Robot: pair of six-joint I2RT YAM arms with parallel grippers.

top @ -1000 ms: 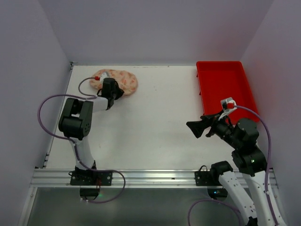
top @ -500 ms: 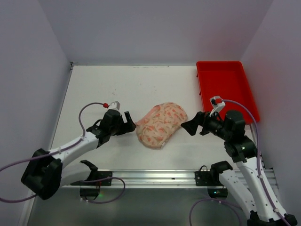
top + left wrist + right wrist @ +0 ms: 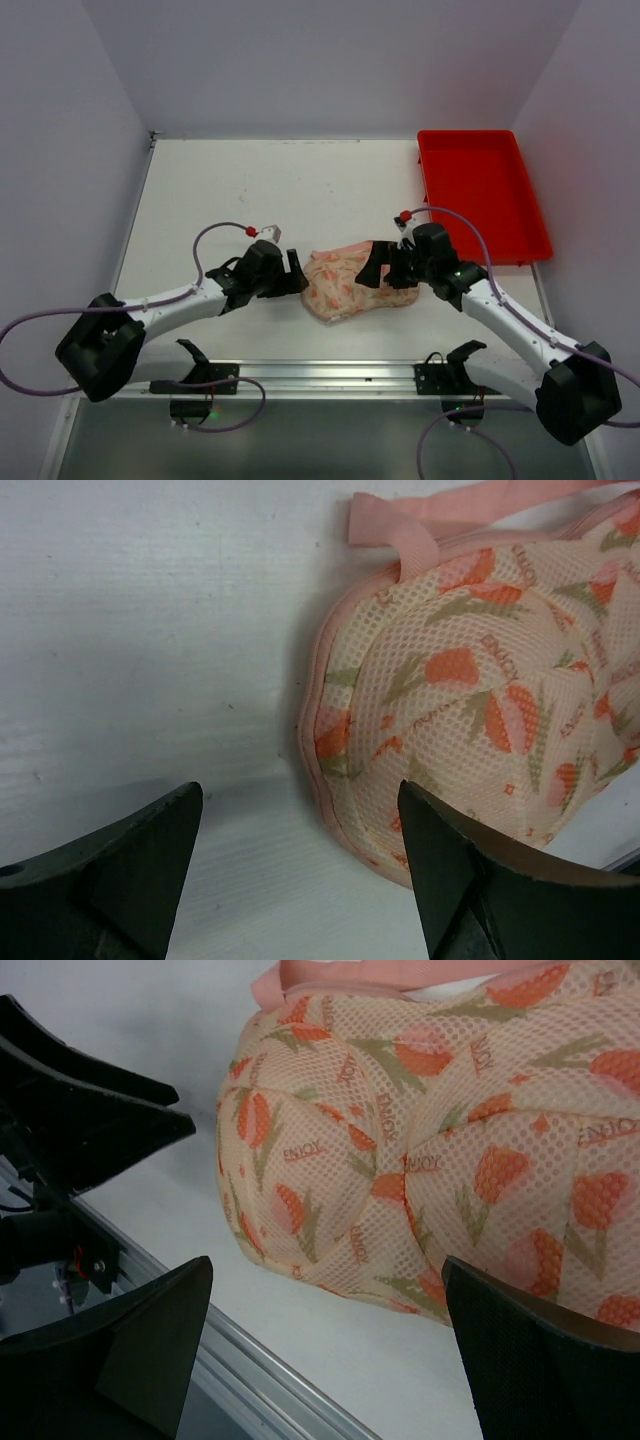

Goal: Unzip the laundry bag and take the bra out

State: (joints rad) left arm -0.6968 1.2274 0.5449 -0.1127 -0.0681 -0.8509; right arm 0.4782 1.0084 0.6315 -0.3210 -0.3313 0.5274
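Peach floral laundry bag (image 3: pixel 345 285) between left gripper (image 3: pixel 297 273) and right gripper (image 3: pixel 380 272)

— Free room?
— Open across the far table (image 3: pixel 280 190), between back wall (image 3: pixel 330 70) and laundry bag (image 3: pixel 350 282); open too in the narrow near strip before the rail (image 3: pixel 320 375)
— Obstacles?
— Bag flanked closely by left gripper (image 3: pixel 298 274) and right gripper (image 3: pixel 372 270), jaws spread; red tray (image 3: pixel 480 195) blocking the far right corner

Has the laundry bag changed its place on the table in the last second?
Yes. The laundry bag went from the far left, level with the red tray, rightward and toward the near edge; it now lies closer to the tray.
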